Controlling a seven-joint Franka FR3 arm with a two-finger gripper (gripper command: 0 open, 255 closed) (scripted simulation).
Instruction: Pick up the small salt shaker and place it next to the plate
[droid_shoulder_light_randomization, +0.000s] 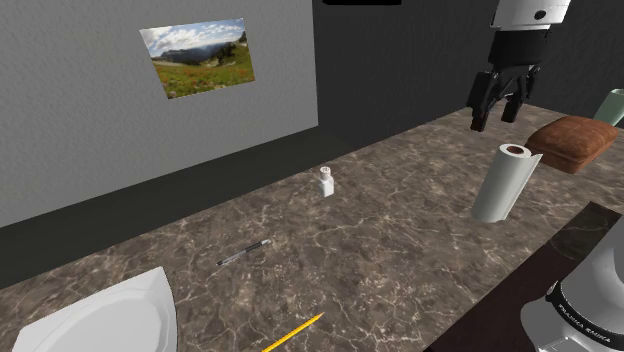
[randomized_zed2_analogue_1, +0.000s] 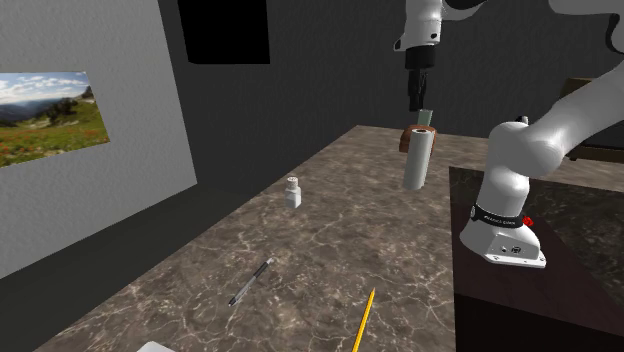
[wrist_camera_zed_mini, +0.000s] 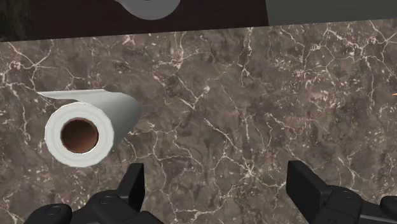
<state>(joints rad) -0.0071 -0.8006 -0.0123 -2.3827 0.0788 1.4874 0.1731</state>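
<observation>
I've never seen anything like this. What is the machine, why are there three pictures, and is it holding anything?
It is a white robot arm mounted on a dark box stand, ending in a black two-finger gripper. One picture looks down from beside the stand. Another is taken from elsewhere in the room. The third comes from a camera on the hand itself, looking past its fingers.

On the dark marbled counter are a small white salt shaker, a paper towel roll, a brown loaf, a pen, a yellow pencil and a white plate.

The gripper hangs open above the counter near the roll and holds nothing. The shaker stands untouched, well apart from the plate.
</observation>
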